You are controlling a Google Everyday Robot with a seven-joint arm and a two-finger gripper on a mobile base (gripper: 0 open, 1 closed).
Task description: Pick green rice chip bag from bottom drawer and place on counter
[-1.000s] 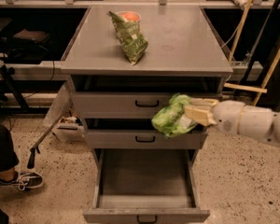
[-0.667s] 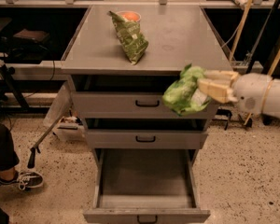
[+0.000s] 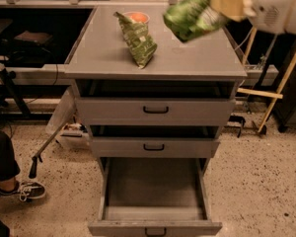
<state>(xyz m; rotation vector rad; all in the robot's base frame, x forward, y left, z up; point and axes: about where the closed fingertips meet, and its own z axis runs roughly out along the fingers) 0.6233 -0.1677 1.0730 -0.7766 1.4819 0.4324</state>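
Observation:
The green rice chip bag (image 3: 191,15) is bright green and crinkly, held in the air above the right rear part of the counter (image 3: 187,58). My gripper (image 3: 222,4) comes in from the top right on a white arm and is shut on the bag's right end. The bottom drawer (image 3: 153,194) is pulled fully out below, its inside showing bare grey metal.
A darker olive-green bag (image 3: 137,41) stands on the counter's middle left, with an orange-topped cup (image 3: 137,17) behind it. The two upper drawers (image 3: 155,110) are slightly open. A wooden stand (image 3: 266,90) is at the right. A person's leg and shoe (image 3: 19,189) are at the lower left.
My gripper has lifted the green bag from in front of the upper drawers up and over the counter's right side. The camera view still shows the cabinet at the same distance.

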